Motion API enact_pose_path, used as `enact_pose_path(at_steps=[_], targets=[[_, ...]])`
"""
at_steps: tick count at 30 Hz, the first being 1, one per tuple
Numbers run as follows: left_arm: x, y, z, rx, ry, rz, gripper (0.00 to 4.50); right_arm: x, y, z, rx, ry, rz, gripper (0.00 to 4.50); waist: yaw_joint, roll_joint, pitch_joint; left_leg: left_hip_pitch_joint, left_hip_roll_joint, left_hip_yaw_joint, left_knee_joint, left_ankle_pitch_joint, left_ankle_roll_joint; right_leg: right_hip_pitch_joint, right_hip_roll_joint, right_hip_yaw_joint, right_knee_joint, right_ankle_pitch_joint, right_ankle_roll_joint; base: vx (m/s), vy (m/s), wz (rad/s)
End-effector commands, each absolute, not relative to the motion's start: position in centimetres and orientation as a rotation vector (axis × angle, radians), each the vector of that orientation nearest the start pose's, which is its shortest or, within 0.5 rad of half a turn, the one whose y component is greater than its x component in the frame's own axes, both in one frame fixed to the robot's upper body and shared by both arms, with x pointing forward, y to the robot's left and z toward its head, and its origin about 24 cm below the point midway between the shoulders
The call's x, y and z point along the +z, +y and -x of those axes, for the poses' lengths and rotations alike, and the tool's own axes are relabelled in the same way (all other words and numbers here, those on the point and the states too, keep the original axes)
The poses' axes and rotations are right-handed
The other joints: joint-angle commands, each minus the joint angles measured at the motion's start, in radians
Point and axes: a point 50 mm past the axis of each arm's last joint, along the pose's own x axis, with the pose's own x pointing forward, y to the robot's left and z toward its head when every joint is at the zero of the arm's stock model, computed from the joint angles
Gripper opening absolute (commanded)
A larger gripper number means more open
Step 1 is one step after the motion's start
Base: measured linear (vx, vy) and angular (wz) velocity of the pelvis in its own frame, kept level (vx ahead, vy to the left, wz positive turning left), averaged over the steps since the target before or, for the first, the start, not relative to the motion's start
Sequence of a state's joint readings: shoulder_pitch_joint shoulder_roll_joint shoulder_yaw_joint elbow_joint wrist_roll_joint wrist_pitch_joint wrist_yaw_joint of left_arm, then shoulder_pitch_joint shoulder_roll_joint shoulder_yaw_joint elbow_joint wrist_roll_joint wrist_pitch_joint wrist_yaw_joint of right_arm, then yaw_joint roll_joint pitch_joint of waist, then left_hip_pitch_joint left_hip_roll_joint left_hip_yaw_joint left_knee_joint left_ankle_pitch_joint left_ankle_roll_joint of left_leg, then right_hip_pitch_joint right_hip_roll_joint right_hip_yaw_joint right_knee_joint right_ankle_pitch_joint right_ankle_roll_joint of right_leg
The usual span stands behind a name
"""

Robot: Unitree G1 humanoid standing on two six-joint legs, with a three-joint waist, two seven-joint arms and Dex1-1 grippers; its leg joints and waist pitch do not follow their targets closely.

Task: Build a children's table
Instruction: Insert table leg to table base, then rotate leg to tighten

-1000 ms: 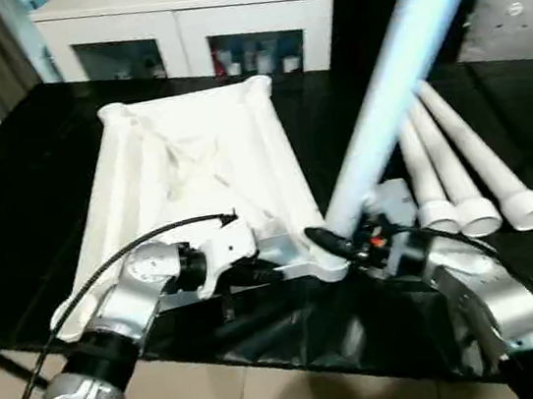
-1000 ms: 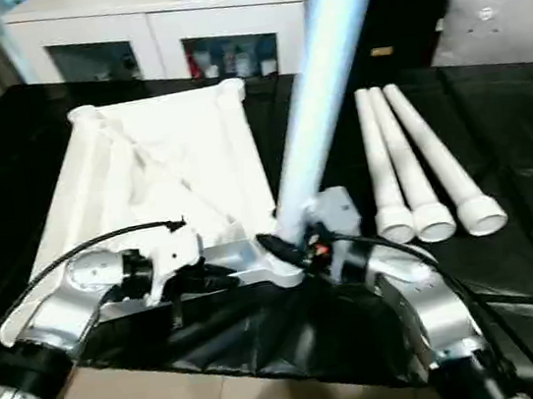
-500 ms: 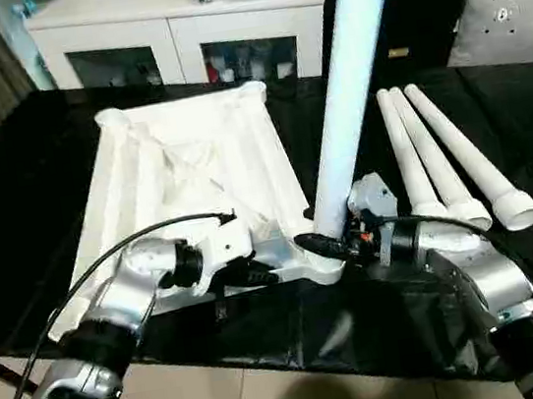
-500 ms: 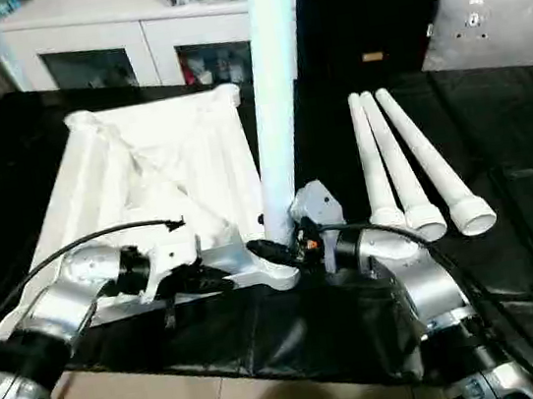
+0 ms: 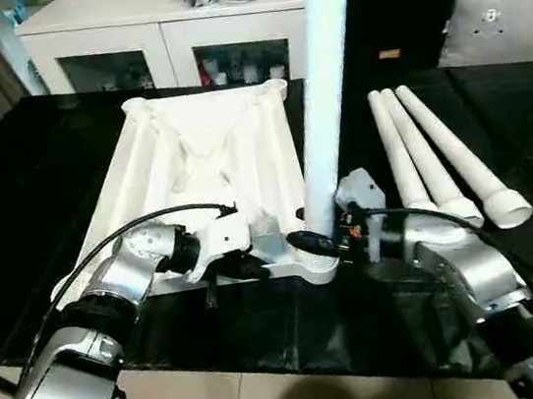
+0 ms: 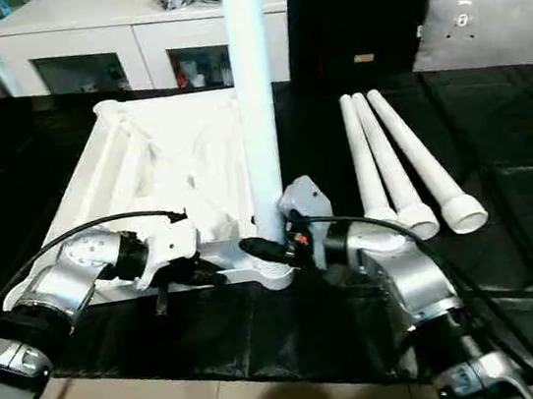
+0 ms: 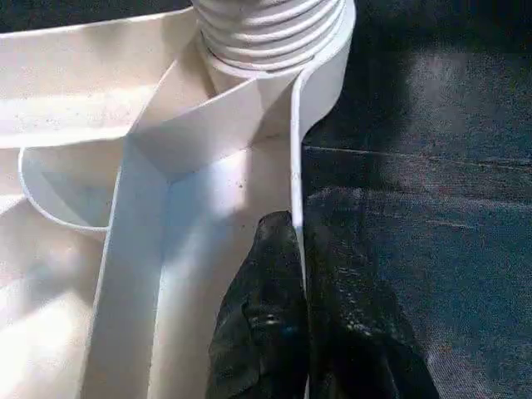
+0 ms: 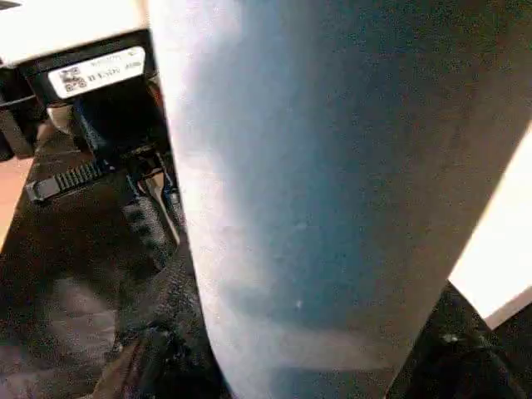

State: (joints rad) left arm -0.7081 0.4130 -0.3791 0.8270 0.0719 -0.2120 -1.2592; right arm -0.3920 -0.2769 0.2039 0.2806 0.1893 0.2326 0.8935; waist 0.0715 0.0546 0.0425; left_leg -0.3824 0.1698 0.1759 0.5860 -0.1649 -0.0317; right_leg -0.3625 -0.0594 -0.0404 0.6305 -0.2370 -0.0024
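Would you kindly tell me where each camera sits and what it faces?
Left and right eye views: on the head, looking down over both silver forearms at the table top, upright leg, three spare legs.
Left wrist view: along the left pincer clamping the top's rim.
Right wrist view: against the upright leg, right pincer around it.
All but the right wrist view share that leg's socket corner.

Brightness: room evenly lit, fairly bright; black work surface [image 5: 27,193] stays dark.
Glare: pale sheen on the wrinkled black cover [image 5: 343,323] around 6 o'clock.
Overexposure: table top [image 5: 206,158] nearly washed out, ribs faint.
Colour of shade: upright leg [image 6: 253,92] bluish on its shaded side.
Focus: upright leg soft and blurred in the right wrist view.
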Motion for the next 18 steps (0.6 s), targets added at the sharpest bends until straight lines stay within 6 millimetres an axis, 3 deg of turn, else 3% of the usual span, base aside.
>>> enact_pose_path(at_steps=[1, 6, 7, 8, 9, 10, 12, 13, 14, 15, 18], targets=[[7.2, 15.5, -33.5, -1.321, 0.327, -0.623, 0.0, 0.0, -10.8, -27.1, 1.091, 0.548, 0.07, 1.93, 0.005, -0.008, -0.041, 0.023, 0.071, -0.037, -0.09, -0.393, -0.042, 0.01, -0.106, 0.053, -0.099, -0.32, -0.213, 0.0, 0.0, 0.0], [6.4, 16.4, -31.3, -1.19, 0.354, -0.491, 0.0, -0.4, -11.2, -28.2, 0.896, 0.53, 0.064, 1.93, -0.014, -0.007, -0.042, 0.02, 0.074, -0.04, -0.099, -0.408, -0.053, 0.007, -0.104, 0.052, -0.092, -0.3, -0.222, 0.0, 0.0, 0.0], [6.4, 16.4, -31.3, -1.19, 0.354, -0.491, 0.0, -0.4, -11.2, -28.2, 0.896, 0.53, 0.064, 1.93, -0.025, -0.007, -0.036, 0.012, 0.069, -0.04, -0.102, -0.405, -0.048, 0.007, -0.099, 0.049, -0.095, -0.305, -0.22, 0.0, 0.0, 0.0], [6.3, 15.9, -30.3, -1.162, 0.358, -0.451, 0.0, -0.3, -11.3, -28.5, 0.848, 0.517, 0.062, 1.93, -0.027, -0.008, -0.039, 0.021, 0.07, -0.038, -0.098, -0.428, -0.054, 0.003, -0.1, 0.052, -0.097, -0.344, -0.213, 0.0, 0.0, 0.0], [6.3, 15.9, -30.3, -1.162, 0.358, -0.451, 0.0, -0.3, -11.3, -28.5, 0.848, 0.517, 0.062, 1.93, -0.029, -0.007, -0.034, 0.022, 0.066, -0.039, -0.096, -0.439, -0.05, -0.001, -0.098, 0.053, -0.106, -0.39, -0.202, 0.0, 0.0, 0.0], [6.2, 14.6, -29.5, -1.121, 0.355, -0.412, 0.0, -0.3, -11.4, -29.0, 0.802, 0.504, 0.06, 1.93, -0.032, -0.012, -0.034, 0.025, 0.069, -0.037, -0.097, -0.452, -0.059, -0.003, -0.099, 0.055, -0.105, -0.401, -0.202, 0.0, 0.0, 0.0], [6.1, 12.8, -28.8, -1.085, 0.354, -0.386, 0.0, -0.1, -11.3, -29.8, 0.739, 0.486, 0.055, 1.93, -0.029, -0.009, -0.031, 0.027, 0.07, -0.04, -0.097, -0.458, -0.059, -0.006, -0.1, 0.055, -0.11, -0.423, -0.198, 0.0, 0.0, 0.0], [6.2, 12.2, -28.7, -1.077, 0.352, -0.382, 0.0, 0.0, -11.3, -30.0, 0.723, 0.482, 0.056, 1.93, -0.027, -0.012, -0.026, 0.039, 0.066, -0.036, -0.091, -0.49, -0.06, -0.019, -0.098, 0.057, -0.121, -0.476, -0.188, 0.0, 0.0, 0.0], [6.2, 11.4, -28.6, -1.07, 0.349, -0.378, 0.0, 0.1, -11.3, -30.3, 0.703, 0.472, 0.054, 1.93, -0.025, -0.015, -0.023, 0.044, 0.064, -0.04, -0.09, -0.519, -0.066, -0.02, -0.101, 0.056, -0.13, -0.552, -0.164, 0.0, 0.0, 0.0], [6.3, 10.5, -28.7, -1.051, 0.345, -0.372, 0.0, 0.3, -11.1, -30.6, 0.692, 0.462, 0.052, 1.93, -0.024, -0.019, -0.024, 0.042, 0.063, -0.043, -0.093, -0.521, -0.067, -0.018, -0.098, 0.054, -0.134, -0.577, -0.138, 0.0, 0.0, 0.0], [6.4, 10.0, -29.1, -1.007, 0.34, -0.385, 0.0, 0.4, -10.7, -30.7, 0.702, 0.451, 0.053, 1.93, -0.018, -0.023, -0.027, 0.041, 0.063, -0.045, -0.098, -0.518, -0.066, -0.017, -0.094, 0.053, -0.135, -0.542, -0.123, 0.0, 0.0, 0.0]])
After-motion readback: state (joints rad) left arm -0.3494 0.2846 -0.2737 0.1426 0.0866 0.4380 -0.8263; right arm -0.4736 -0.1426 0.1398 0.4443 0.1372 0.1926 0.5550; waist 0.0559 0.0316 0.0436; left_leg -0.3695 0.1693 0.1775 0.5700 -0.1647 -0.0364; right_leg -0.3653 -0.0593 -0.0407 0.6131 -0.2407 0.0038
